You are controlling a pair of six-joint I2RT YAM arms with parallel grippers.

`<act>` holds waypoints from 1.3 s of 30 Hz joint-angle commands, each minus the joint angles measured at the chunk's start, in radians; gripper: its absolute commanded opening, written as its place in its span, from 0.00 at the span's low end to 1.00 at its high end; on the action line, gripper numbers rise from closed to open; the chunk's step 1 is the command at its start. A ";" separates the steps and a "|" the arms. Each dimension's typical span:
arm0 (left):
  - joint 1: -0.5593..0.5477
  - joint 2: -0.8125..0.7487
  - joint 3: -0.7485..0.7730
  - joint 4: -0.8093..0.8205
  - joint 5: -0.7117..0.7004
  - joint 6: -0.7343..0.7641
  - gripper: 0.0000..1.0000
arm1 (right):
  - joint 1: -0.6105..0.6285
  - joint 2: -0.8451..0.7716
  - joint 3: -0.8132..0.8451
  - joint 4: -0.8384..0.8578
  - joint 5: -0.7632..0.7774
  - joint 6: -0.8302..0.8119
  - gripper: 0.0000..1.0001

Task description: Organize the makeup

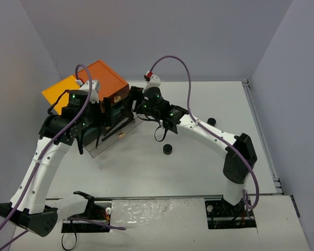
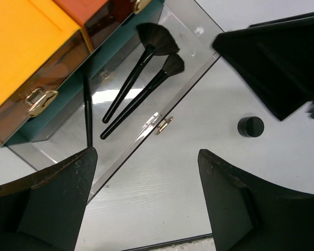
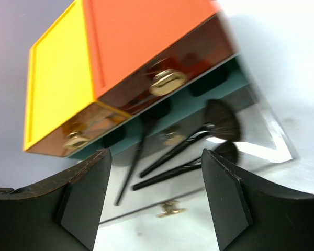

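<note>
Three black-handled brushes lie in the pulled-out clear drawer (image 2: 188, 57) of the orange-and-yellow-topped cabinet (image 1: 97, 81): a fan brush (image 2: 146, 49), a rounded brush (image 2: 146, 94) and a thin brush (image 2: 88, 112). They also show in the right wrist view (image 3: 183, 151). A round black compact (image 1: 168, 149) sits on the table right of the drawer and shows in the left wrist view (image 2: 250, 126). A second compact (image 1: 211, 121) lies farther right. My left gripper (image 2: 146, 209) is open and empty above the drawer's front. My right gripper (image 3: 157, 209) is open and empty over the drawer's right side.
The drawer has a gold knob (image 2: 165, 124) on its front. The cabinet's upper drawers, with gold knobs (image 3: 167, 82), are shut. Both wrists (image 1: 141, 104) crowd close together over the cabinet front. Grey walls enclose the white table (image 1: 199, 167).
</note>
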 commanded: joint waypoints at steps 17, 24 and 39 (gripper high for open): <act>-0.309 0.345 -0.148 0.319 -0.017 -0.295 0.75 | -0.526 -0.608 -0.480 -0.207 0.091 -0.194 0.99; -0.301 0.425 -0.152 0.325 -0.181 -0.216 0.75 | -0.544 -0.648 -0.516 -0.225 0.070 -0.193 0.99; -0.117 0.490 -0.133 0.398 -0.358 -0.072 0.75 | -0.554 -0.677 -0.536 -0.241 0.007 -0.224 1.00</act>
